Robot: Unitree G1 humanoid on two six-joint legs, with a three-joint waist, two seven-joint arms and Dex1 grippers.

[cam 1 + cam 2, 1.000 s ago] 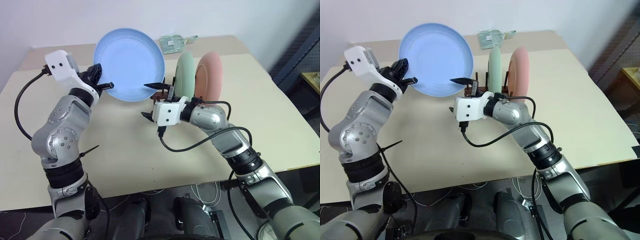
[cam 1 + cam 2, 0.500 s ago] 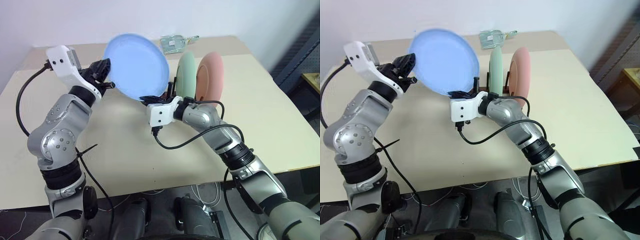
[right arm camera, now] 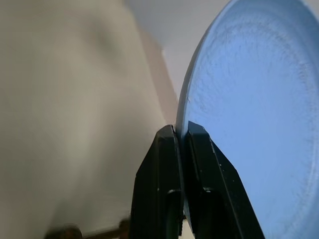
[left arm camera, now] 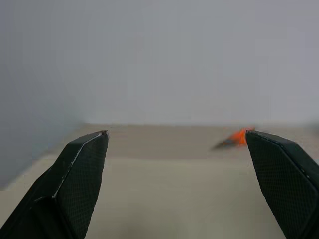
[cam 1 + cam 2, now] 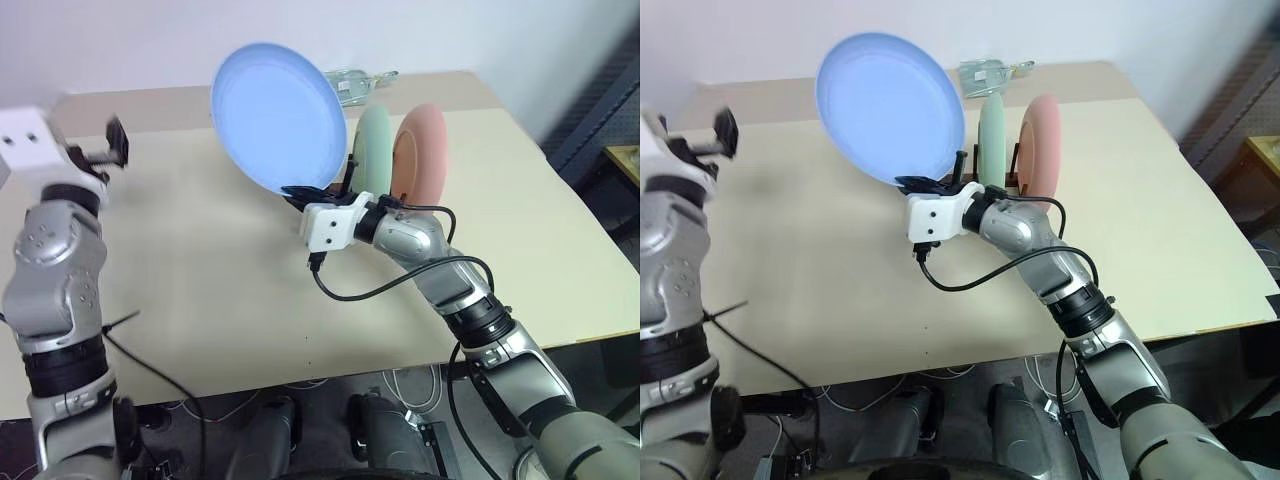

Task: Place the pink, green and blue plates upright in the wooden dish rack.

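With its two black fingers pinched tight on the lower rim of the blue plate [image 5: 278, 122], your right gripper [image 5: 306, 192] sits at centre frame and carries the plate alone, tilted up against the wall in the upper middle of the picture. Your left gripper [image 5: 113, 146] is at the far left edge, jaws spread wide with nothing between them (the left wrist view shows only a small orange-and-dark object lying on the table [image 5: 240, 290] ahead).

Just right of the right gripper, the green plate [image 5: 374, 150] and the pink plate [image 5: 420, 160] stand on edge side by side in the wooden dish rack [image 5: 962, 168], of which you see little more than dark pegs. So two of three look done; what remains is to bring the blue plate over and drop it upright into a free slot.

No brand, label or writing can be read anywhere.
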